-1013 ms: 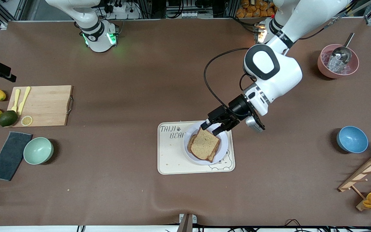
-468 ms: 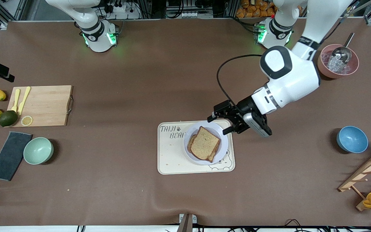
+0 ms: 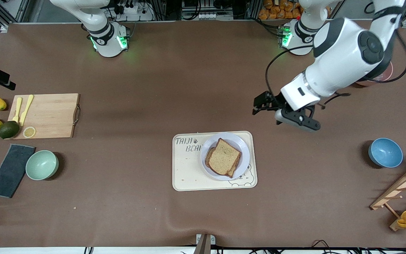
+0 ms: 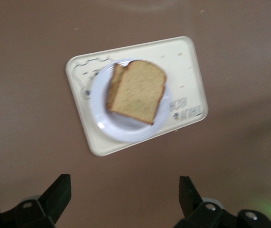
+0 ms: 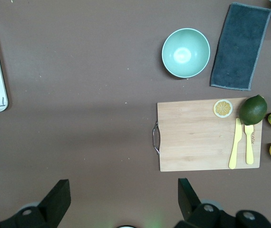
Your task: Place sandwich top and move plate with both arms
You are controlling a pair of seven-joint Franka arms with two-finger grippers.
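Observation:
The sandwich top (image 3: 225, 157) lies flat on another slice on the plate (image 3: 244, 148), which stands on the cream tray (image 3: 189, 176). My left gripper (image 3: 263, 107) is open and empty, up in the air over bare table beside the tray toward the left arm's end. The left wrist view shows its open fingers (image 4: 59, 192) apart from the bread (image 4: 138, 90), plate (image 4: 126, 130) and tray (image 4: 188, 71). My right arm (image 3: 93, 17) waits with its gripper high up past the cutting board, at the edge of the front view. The right wrist view shows the right gripper (image 5: 123, 192) open and empty over bare table.
A wooden cutting board (image 3: 46, 114) with yellow cutlery, a lime and lemons, a mint bowl (image 3: 42, 164) and a dark cloth (image 3: 11, 170) lie at the right arm's end. A blue bowl (image 3: 385, 152) and a wooden rack (image 3: 404, 190) stand at the left arm's end.
My left gripper was already open and has risen away from the plate toward the left arm's end. The slice stays on the sandwich. The right arm has not moved.

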